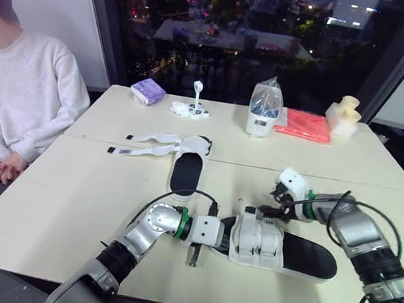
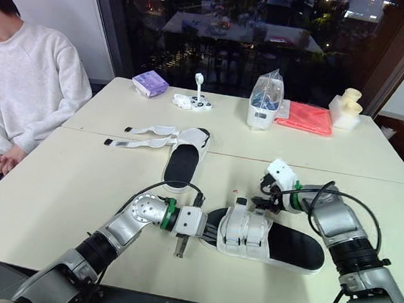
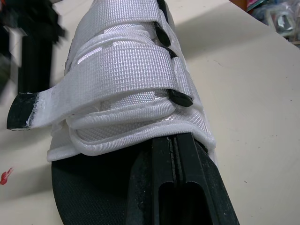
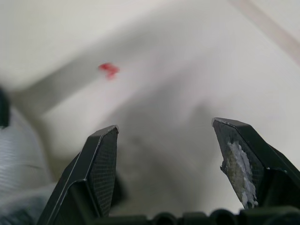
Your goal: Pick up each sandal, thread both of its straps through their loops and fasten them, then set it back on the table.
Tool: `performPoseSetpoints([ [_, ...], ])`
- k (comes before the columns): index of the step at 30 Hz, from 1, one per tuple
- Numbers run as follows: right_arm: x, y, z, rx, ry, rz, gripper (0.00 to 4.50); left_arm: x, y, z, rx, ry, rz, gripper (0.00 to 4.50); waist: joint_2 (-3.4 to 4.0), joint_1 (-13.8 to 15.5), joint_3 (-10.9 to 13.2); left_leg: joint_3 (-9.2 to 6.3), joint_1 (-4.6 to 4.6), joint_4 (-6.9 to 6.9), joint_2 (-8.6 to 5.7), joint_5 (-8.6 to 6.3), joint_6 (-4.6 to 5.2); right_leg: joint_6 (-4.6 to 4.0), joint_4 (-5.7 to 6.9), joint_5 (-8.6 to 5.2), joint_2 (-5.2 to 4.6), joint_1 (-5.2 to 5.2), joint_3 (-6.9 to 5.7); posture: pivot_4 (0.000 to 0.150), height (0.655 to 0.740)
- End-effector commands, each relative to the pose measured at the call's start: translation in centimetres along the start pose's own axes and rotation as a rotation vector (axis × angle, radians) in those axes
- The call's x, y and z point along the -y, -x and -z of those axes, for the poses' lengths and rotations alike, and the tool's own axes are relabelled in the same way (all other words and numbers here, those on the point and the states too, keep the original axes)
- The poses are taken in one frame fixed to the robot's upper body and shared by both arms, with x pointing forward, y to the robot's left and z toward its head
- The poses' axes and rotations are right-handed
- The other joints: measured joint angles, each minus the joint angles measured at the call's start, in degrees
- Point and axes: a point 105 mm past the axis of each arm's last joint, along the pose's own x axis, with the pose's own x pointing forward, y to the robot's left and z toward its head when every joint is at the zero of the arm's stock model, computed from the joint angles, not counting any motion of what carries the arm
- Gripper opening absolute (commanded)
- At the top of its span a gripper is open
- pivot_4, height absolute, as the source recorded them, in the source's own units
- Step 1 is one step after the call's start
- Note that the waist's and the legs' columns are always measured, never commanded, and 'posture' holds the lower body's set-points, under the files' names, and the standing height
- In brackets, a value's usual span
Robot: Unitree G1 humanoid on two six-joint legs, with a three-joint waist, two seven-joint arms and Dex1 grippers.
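Near sandal (image 1: pixel 299 254): flat on the counter (image 1: pixel 75 189), both straps across its upper | left claw (image 3: pixel 174 150): we see it closed tight, lying on the footbed at the upper's edge | right claw (image 4: pixel 165 125): spread wide, empty, just beside that sandal | far sandal (image 1: pixel 188 170): straps splayed open on the counter.

You are working in what is looking like an office or test room high in a city, at night. Well beyond your left claw (image 1: pixel 226 235) and right claw (image 1: pixel 274 205), dark window glass (image 1: pixel 221 38) is showing street lights below. Two plain pale tables (image 1: pixel 59 202) are standing pushed together under the claws. A person in a white sweatshirt (image 1: pixel 20 96) is sitting well out past the left claw. Odd props, a clear bag (image 1: pixel 265 104), a red cloth (image 1: pixel 304 125) and a purple pack (image 1: pixel 148 90), are lying far beyond both.
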Motion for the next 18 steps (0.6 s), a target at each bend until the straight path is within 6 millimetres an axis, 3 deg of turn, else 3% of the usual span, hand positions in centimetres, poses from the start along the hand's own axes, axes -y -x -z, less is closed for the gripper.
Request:
performPoseSetpoints([
  [1, 1.1, 3.4, -2.2, 0.094, 0.190, 0.114, 3.44, 6.6, -0.9, 5.7, -0.211, 0.176, 0.237, 0.00, -0.03, 0.2, 0.0, -0.01, 0.00, 0.00, 0.00, 0.00, 0.00, 0.01, 0.00, 0.00, 0.01, 0.01, -0.03, 0.150, 0.7400],
  [10, -1.8, 8.1, 1.9, 0.098, 0.670, 0.102, 3.44, 3.5, 0.4, 5.8, -0.205, 0.162, 0.106, 0.00, 0.06, -0.2, 0.1, -0.03, 0.25, 0.00, -0.02, 0.05, -0.09, 0.46, -0.14, 0.06, 0.08, 0.40, -0.13, 0.150, 0.7400],
  [13, -3.3, 8.7, 2.7, 0.118, 0.772, 0.045, 3.44, 1.7, 1.3, 5.5, -0.197, 0.160, 0.050, 0.00, -0.10, -0.1, 0.3, -0.03, 0.63, -0.01, 0.00, 0.09, -0.17, 1.03, -0.18, 0.09, -0.03, 0.71, -0.08, 0.150, 0.7400],
  [18, -4.6, 8.2, 3.0, 0.181, 0.911, 0.006, 3.44, -0.3, 2.5, 4.4, -0.154, 0.173, -0.007, 0.00, 0.14, -0.4, 0.6, -0.01, 0.83, -0.02, 0.16, -0.07, 0.12, 0.86, -0.09, 0.07, -0.04, 0.67, 0.06, 0.150, 0.7400],
])
